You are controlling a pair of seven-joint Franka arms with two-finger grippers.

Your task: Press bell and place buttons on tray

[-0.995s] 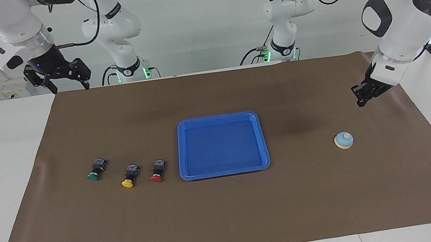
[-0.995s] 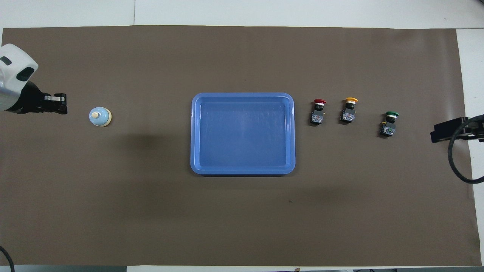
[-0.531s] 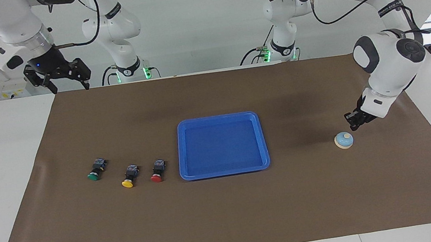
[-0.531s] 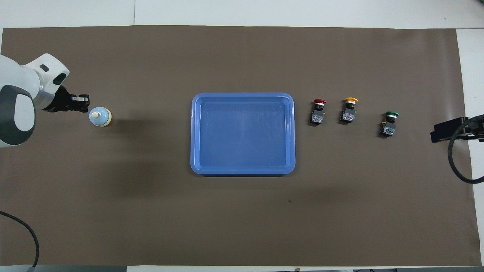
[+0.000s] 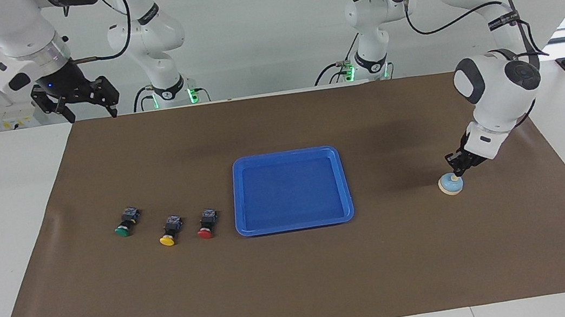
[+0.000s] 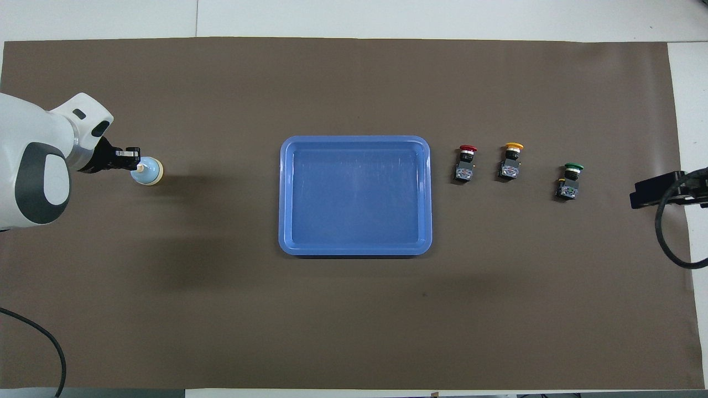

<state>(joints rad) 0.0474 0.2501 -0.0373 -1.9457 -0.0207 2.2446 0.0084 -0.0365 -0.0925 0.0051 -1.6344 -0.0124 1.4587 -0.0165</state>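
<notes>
Overhead, a brown mat is covering the white desk; the closed left claw is touching the bell, the right claw hanging open, empty.

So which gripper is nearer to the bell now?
Left. The left gripper, jaws shut, is right on top of the bell. The right gripper waits, open, raised over the mat's edge at the right arm's end.
</notes>
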